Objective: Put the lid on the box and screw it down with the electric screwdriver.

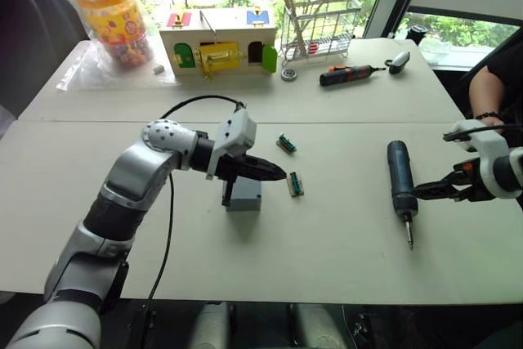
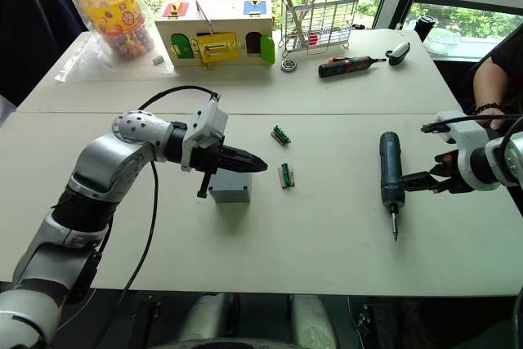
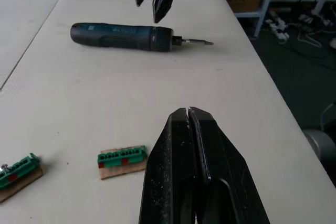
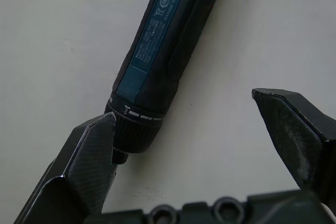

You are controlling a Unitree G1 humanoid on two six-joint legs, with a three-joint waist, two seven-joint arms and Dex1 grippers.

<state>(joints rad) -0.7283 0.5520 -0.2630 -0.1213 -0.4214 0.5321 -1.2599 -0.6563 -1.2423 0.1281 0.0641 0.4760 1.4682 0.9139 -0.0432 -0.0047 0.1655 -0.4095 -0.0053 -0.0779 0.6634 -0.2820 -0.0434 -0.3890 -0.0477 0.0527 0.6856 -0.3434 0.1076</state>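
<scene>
Left claw (image 1: 276,173) hovers directly over the box (image 1: 243,194), its two black fingers pressed together with nothing between them, tips pointing toward the robot's right; the box stands grey and upright near the middle of the counter (image 1: 327,259); whether the lid is already on it cannot be told, since the claw covers its top; two small green terminal blocks sit just right of the box, one (image 1: 295,184) near the claw tip, the other (image 1: 286,144) a little farther back; the electric screwdriver (image 1: 400,179) lies flat on the counter well to the right of the box, dark blue body pointing away from the robot, metal bit (image 1: 409,233) pointing toward the robot's edge; right claw (image 1: 435,190) is spread wide at the driver's collar end, coming in from the right; in the right wrist view one finger (image 4: 89,150) hovers above the ribbed collar, the other finger (image 4: 294,129) stands clear of the body, so the tool is not gripped; at the back of the counter: wooden toy house (image 1: 217,42), bagged candy jar (image 1: 114,18), wire rack (image 1: 320,26), red-and-black screwdriver (image 1: 350,75); a person's arm (image 1: 493,87) shows at the far right edge.
</scene>
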